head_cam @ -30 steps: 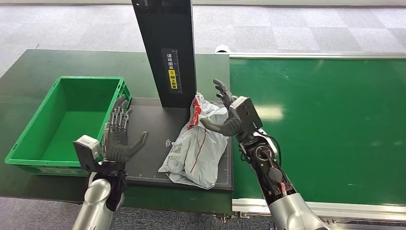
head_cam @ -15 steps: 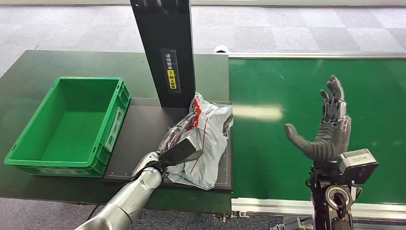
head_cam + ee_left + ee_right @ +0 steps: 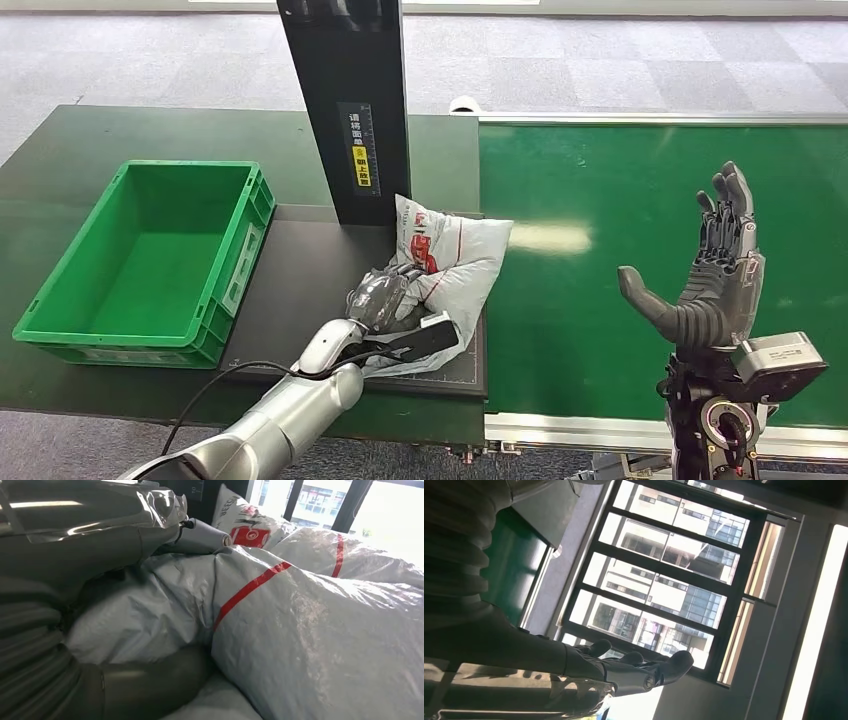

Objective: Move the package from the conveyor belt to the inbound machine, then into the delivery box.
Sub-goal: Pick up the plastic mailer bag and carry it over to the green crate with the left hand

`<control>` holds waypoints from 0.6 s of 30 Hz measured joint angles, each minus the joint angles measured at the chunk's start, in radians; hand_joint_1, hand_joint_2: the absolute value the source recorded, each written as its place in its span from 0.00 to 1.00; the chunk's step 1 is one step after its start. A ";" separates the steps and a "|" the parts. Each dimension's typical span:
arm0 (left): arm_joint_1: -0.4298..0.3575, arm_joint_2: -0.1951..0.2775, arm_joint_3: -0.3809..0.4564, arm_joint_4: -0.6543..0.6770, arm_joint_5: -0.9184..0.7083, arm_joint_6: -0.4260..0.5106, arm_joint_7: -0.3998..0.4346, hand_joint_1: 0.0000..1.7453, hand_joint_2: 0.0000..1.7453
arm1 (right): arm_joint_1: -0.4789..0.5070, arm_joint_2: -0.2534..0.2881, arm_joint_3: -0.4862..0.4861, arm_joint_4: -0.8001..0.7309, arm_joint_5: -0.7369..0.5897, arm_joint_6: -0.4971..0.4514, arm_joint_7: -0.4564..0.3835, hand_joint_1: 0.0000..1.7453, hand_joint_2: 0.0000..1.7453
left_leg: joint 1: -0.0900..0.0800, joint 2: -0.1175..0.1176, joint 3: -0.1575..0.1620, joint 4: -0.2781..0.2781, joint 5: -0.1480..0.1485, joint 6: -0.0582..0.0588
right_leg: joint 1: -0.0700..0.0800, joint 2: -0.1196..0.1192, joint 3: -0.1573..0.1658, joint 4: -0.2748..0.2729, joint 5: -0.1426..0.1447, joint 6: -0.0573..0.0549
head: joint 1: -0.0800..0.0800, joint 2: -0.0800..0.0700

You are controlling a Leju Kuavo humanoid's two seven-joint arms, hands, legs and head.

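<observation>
A: Where's the package (image 3: 448, 262)?
B: On the black scanner plate (image 3: 300, 290), at the pillar's (image 3: 345, 105) foot, three o'clock of the green box (image 3: 60, 275).
A: The left hand (image 3: 385, 300)?
B: Arm stretched low, fingers clasped around the bag.
A: The right hand (image 3: 712, 285)?
B: Raised over the belt (image 3: 640, 200), fingers spread upward, holding nothing.

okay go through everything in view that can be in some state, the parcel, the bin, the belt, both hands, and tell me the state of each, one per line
Grey plastic mailer package with red stripes: lying on the black scanner platform, gripped by the left hand.
Green plastic delivery crate: empty, upright.
Green conveyor belt: bare.
Left hand: holds the package.
Right hand: raised over the belt, fingers apart, holding nothing.
</observation>
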 joint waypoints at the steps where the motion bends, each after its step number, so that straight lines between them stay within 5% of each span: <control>1: -0.003 0.000 -0.002 0.003 0.000 0.001 0.000 1.00 1.00 | 0.000 0.000 0.000 0.000 0.000 0.000 0.000 0.00 1.00 | 0.000 0.000 0.001 0.000 0.000 0.000 | 0.000 0.000 0.001 0.000 0.000 0.000 | 0.000 0.000; 18: 0.004 0.006 0.008 0.013 -0.015 0.128 -0.014 1.00 1.00 | 0.000 -0.010 0.000 0.000 -0.023 -0.002 0.006 0.00 1.00 | 0.000 0.000 0.003 0.000 0.000 0.000 | 0.000 0.000 0.003 0.000 0.000 0.000 | 0.000 0.000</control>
